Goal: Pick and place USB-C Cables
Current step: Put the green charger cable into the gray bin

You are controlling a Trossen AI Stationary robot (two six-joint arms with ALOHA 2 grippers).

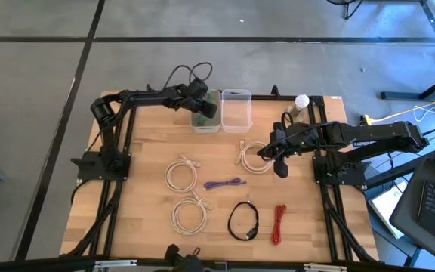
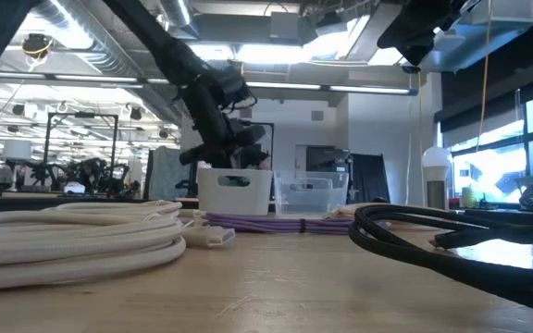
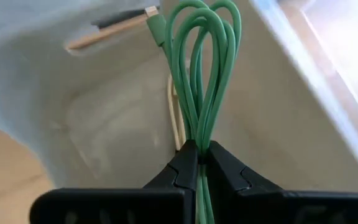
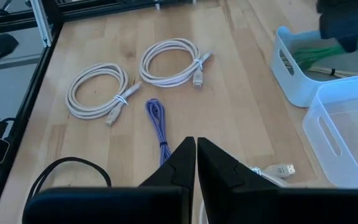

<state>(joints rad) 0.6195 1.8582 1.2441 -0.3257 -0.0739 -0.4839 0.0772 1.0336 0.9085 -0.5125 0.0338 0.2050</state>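
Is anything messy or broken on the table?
Nothing stands out. The cables lie neatly coiled on the table, none damaged. The left gripper holds a green cable in the white bin.

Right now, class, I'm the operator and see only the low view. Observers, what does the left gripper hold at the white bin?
Observer: The left gripper is shut on a green cable, inside the white bin.
Operator: And the right gripper?
Observer: The right gripper has its fingers shut, above a cream-white coil beside the clear bin.
Operator: Any cable I miss?
Observer: A red cable lies beside the black coil.
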